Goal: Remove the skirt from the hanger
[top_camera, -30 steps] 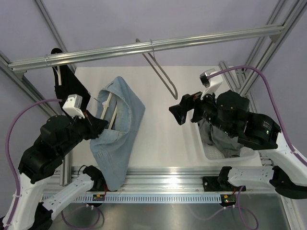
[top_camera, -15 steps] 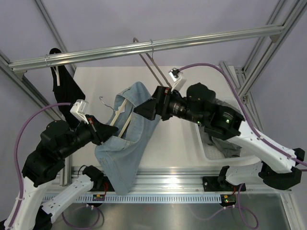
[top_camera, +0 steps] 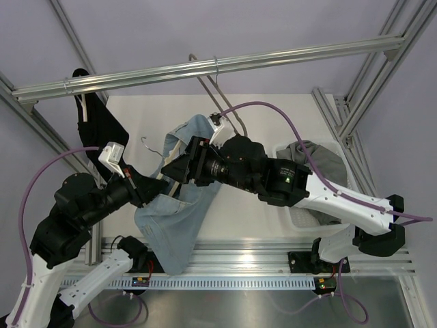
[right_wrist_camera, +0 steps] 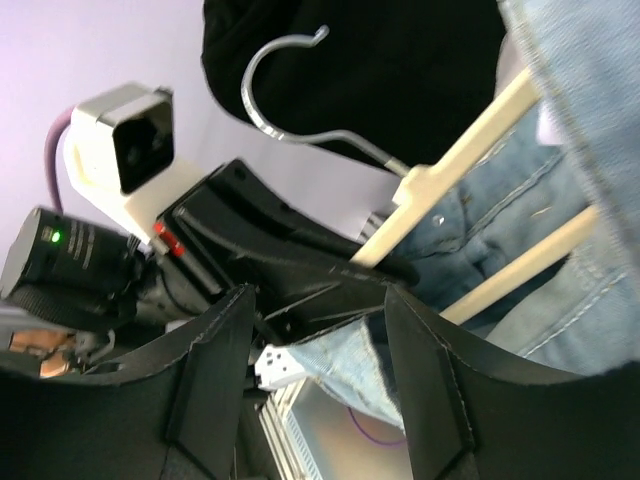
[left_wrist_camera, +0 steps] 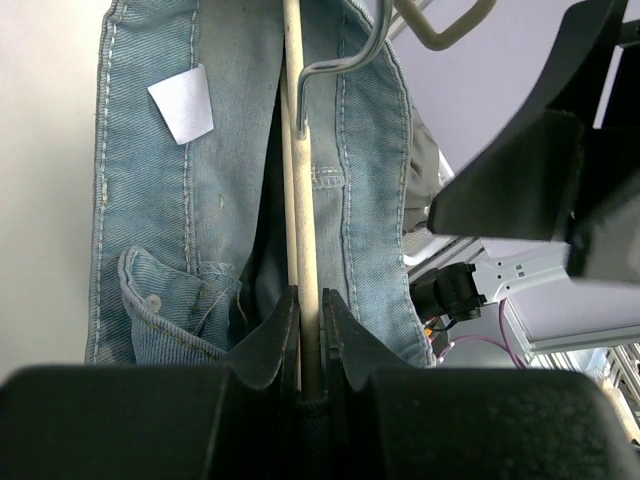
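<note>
L gripper (left_wrist_camera: 310,300) clamps cream hanger (left_wrist_camera: 297,150) bar. R gripper (right_wrist_camera: 318,300) approx half open, denim (left_wrist_camera: 150,200) edge between jaws, nothing held. The skirt (top_camera: 319,158) lies in basket (top_camera: 300,222), well right of cream hanger; grey hanger (top_camera: 220,102) behind it, bare. Risk: R's pull drags cream hanger out of L's pinch w/ denim.

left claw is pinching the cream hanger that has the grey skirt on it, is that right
Not quite. The left claw is pinching the cream hanger, but what hangs on it is a light blue denim garment. The left wrist view shows the denim on both sides of the hanger bar.
</note>
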Available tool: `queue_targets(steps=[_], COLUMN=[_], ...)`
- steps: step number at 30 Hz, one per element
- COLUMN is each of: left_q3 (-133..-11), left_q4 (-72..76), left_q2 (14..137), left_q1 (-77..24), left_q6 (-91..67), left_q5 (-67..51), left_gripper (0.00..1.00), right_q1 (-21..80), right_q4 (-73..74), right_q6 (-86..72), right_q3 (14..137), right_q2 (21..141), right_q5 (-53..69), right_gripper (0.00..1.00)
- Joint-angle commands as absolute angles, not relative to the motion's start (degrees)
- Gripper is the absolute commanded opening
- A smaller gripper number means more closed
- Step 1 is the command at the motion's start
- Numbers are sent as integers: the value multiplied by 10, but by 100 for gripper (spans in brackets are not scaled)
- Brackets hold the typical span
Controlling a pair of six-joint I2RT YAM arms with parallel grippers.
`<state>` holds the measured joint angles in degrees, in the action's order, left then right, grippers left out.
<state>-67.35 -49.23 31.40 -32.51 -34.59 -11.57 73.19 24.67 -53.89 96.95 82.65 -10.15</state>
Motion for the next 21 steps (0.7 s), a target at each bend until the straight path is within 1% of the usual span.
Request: queue_targets(steps=[1,5,13,16,21], left_q3=[-699,-704,-697,-706,-707], left_q4=[-410,-412,-410,-410,-416], left_q2=[297,294,270,272,278], left_q1=[-325,-325,-325,-325,-325], left_q6=[-348,-345,-330,-320,-312], left_q5=[-138,-145,-173,-190,-211], left_gripper=[0,0,0,0,0], right_q1=[740,744,744,744,744], right_q4=[228,227,246,276,266], right_q6=[-562,-567,-604,-615,-621], right_q3=[979,968,983,1008,1010], right_q2=[832,831,850,876,897], right_q5=[-159,-191,-244,-247,-258], right_gripper=[61,61,62,62,61])
